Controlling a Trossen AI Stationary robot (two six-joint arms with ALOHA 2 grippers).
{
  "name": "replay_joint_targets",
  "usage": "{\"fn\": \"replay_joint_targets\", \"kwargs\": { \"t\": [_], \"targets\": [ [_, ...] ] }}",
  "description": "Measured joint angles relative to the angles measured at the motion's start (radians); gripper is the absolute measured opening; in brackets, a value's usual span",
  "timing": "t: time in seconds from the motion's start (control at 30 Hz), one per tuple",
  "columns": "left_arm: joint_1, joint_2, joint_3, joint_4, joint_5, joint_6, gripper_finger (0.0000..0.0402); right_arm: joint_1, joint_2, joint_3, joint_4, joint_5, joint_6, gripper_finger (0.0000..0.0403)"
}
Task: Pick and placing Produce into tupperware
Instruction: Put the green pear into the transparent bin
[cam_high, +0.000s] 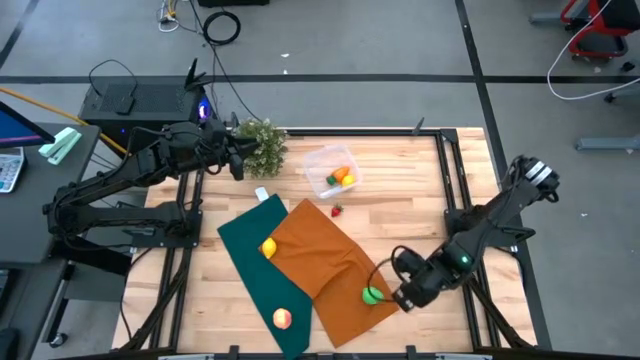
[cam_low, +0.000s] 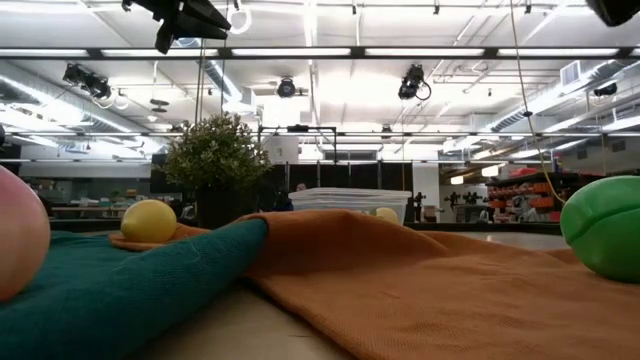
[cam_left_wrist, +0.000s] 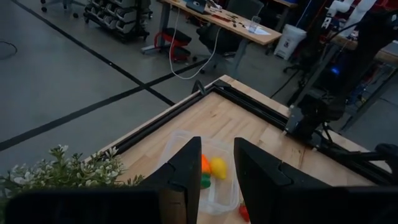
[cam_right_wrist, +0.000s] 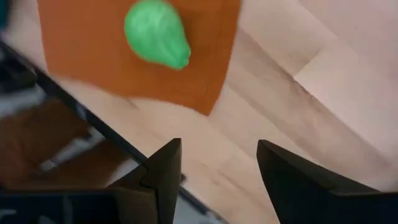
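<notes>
The clear tupperware (cam_high: 318, 158) stands at the table's far middle, with orange, yellow and green produce inside (cam_left_wrist: 211, 168). A green fruit (cam_high: 372, 294) lies on the orange cloth (cam_high: 325, 265). A yellow fruit (cam_high: 268, 248) rests on the orange cloth's left corner and a peach one (cam_high: 283, 319) on the green cloth (cam_high: 245, 240). A small red piece (cam_high: 337, 210) lies on bare wood. My right gripper (cam_right_wrist: 219, 168) hovers open just right of the green fruit (cam_right_wrist: 157, 34), pointing steeply down. My left gripper (cam_left_wrist: 217, 168) is open, raised near the plant and facing the tupperware.
A bushy potted plant (cam_high: 262, 145) stands left of the tupperware, close to my left gripper. Black frame rails (cam_high: 455, 190) run along the table's sides. The two cloths overlap and lie rumpled in the middle. Bare wood shows to the right of the orange cloth (cam_right_wrist: 323, 74).
</notes>
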Motion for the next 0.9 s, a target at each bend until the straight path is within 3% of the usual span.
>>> {"fn": "replay_joint_targets", "kwargs": {
  "t": [0.43, 0.9],
  "targets": [
    [0.000, 0.000, 0.000, 0.008, 0.000, -0.052, 0.0103, 0.134, 0.051, 0.000, 0.012, 0.013, -0.550, 0.0174],
    [-0.001, 0.001, 0.000, -0.104, 0.061, -0.070, 0.0103, 0.137, 0.051, 0.000, 0.012, 0.010, -0.640, 0.0174]
  ]
}}
